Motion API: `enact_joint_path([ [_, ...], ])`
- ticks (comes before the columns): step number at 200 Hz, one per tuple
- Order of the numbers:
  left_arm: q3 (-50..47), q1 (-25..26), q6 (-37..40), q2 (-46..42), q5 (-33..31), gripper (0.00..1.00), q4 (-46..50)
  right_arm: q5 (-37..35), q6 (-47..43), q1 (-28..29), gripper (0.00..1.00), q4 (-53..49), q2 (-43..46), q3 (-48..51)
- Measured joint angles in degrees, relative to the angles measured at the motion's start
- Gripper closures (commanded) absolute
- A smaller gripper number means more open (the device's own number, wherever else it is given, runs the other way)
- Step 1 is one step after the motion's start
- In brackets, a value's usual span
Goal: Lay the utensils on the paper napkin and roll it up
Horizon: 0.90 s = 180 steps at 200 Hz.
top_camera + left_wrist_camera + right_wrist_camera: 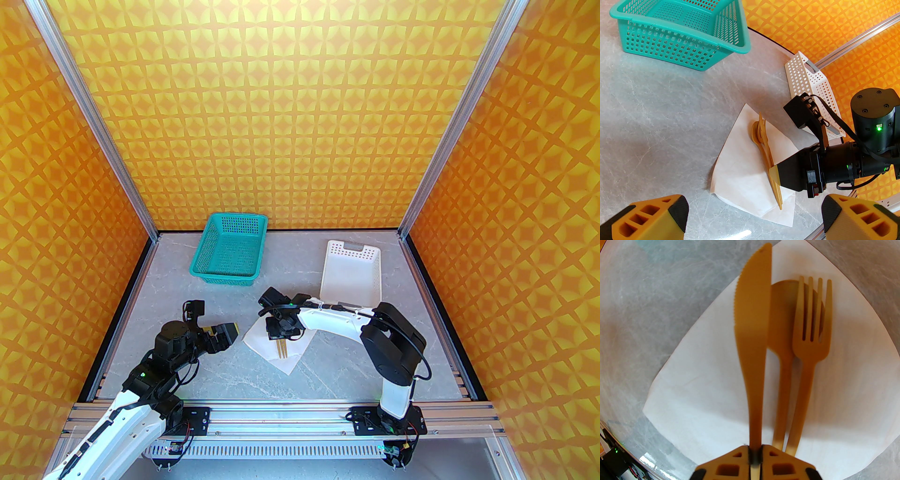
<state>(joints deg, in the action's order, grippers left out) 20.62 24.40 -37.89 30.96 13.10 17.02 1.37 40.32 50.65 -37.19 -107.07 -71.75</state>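
Note:
A white paper napkin [705, 392] lies on the table, one corner pointing away from the arms [296, 362]. On it lie two tan utensils side by side: a spoon [782, 310] and a fork [811, 333] partly over the spoon's bowl. My right gripper [754, 451] is shut on the handle of a tan serrated knife [752, 333], held flat just left of the spoon, low over the napkin [740, 168]. I cannot tell whether the knife touches the paper. My left gripper [232, 330] stands open and empty beside the napkin's left corner.
A teal perforated basket [229, 253] stands at the back left and a white perforated basket [351, 272] at the back right, just behind the right arm. Orange patterned walls close off three sides. Bare marble table lies in front of the napkin.

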Motion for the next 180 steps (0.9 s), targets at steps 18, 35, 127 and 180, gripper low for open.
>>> enact_joint_path([
  [18,0.0,0.0,0.42,-0.04,0.0,0.01,0.39,-0.42,0.02,0.0,0.88,0.02,-0.66,-0.04],
  [35,0.0,0.02,0.44,-0.17,0.0,0.01,0.44,-0.7,0.07,0.0,0.88,0.0,-1.33,-0.35],
  [127,0.02,0.02,0.63,-0.7,0.0,0.01,0.81,-1.66,0.22,0.0,0.87,0.17,-2.64,-1.57],
  [180,0.02,0.0,0.63,-0.7,0.0,0.01,1.22,-1.66,0.22,0.02,0.86,0.17,-2.67,-1.6],
])
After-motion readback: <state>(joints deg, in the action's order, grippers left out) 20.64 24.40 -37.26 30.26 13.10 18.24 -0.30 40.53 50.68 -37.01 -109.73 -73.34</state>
